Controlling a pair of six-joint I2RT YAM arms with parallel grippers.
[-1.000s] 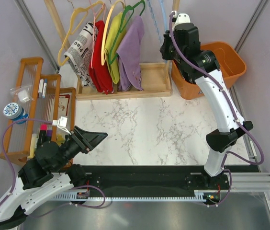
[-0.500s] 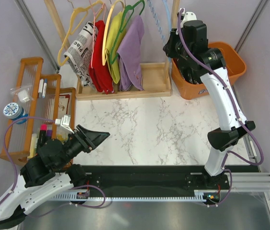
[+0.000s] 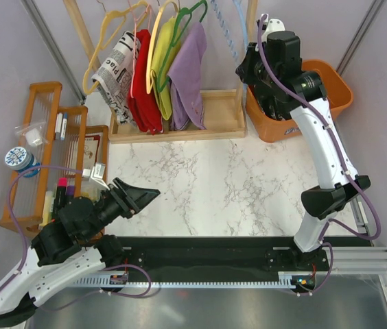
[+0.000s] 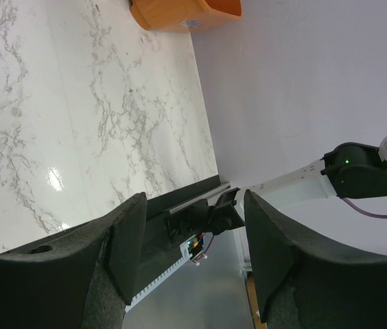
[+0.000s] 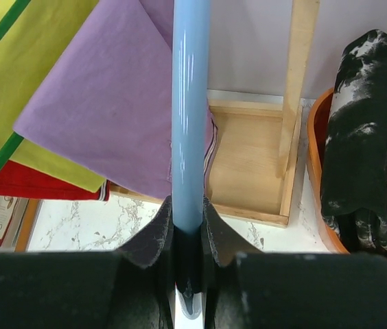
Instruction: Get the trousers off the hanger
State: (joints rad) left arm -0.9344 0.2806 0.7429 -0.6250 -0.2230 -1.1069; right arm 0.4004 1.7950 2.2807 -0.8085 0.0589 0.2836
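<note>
Robot lab: walled marble table (image 3: 200,185), aluminium rail (image 3: 358,257).

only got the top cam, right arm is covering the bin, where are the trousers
observer: the right wrist view shows the trousers off the hanger, heaped in the orange bin.
operator: what's that arm gripping then
observer: the right pincer is shut on the light-blue hanger; the stretch in view carries no black cloth.
operator: other side got anything
observer: no, the left pincer is open and empty, with only the marble table beyond it.
</note>
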